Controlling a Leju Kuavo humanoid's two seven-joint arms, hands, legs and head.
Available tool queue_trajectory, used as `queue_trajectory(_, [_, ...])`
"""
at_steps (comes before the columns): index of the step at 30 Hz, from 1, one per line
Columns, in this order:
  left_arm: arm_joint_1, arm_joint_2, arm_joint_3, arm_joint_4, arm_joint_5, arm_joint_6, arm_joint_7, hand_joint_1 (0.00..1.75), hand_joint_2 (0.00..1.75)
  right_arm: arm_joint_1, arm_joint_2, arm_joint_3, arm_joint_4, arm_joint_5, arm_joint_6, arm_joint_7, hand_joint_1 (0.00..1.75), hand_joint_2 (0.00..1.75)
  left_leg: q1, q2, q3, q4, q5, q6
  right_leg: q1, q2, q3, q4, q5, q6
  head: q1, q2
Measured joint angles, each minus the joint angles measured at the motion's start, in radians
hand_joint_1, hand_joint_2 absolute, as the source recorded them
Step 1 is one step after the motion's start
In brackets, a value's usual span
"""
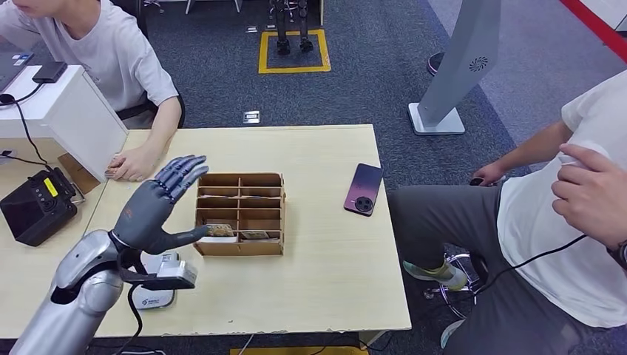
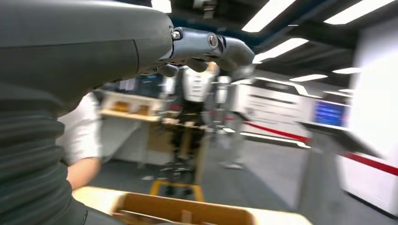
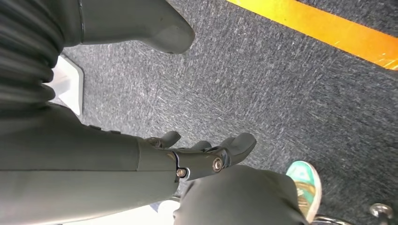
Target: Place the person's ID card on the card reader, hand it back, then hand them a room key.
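Observation:
My left hand (image 1: pixel 157 209) is raised over the table's left part, fingers spread and nothing in it. Its thumb points at the front of the wooden divided box (image 1: pixel 240 214). Cards (image 1: pixel 220 231) lie in the box's front compartments. The white card reader (image 1: pixel 153 299) sits on the table below my left wrist. A person at the far left rests a hand (image 1: pixel 133 164) on the table; I cannot tell if it holds a card. In the left wrist view the fingers (image 2: pixel 206 47) stretch above the box (image 2: pixel 183 211). My right hand (image 3: pixel 202 157) hangs over the carpet, holding nothing.
A dark phone (image 1: pixel 363 188) lies on the table to the right of the box. A second person (image 1: pixel 562 222) sits at the right. A black device (image 1: pixel 33 205) and a white stand (image 1: pixel 70 111) are on the left desk.

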Motion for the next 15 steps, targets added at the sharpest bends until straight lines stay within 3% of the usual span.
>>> queue_trajectory(9, [0.000,0.014,-0.097,-0.094,-0.022,-0.008,0.008,0.00,1.75,0.000,-0.001,0.002,0.000,0.001,0.005,0.005,0.00,1.75,0.000,0.000,0.000,0.000,0.000,0.000,0.000,0.000,0.000,0.000,0.000,0.000,0.000,0.000])
queue_trajectory(15, [-0.003,0.020,-0.119,-0.098,-0.049,0.026,0.066,0.00,1.75,0.000,-0.001,0.005,0.000,0.001,0.006,0.000,0.00,1.75,0.000,0.001,0.000,0.000,0.000,0.000,0.000,0.000,0.000,0.000,0.000,0.000,0.000,0.000])
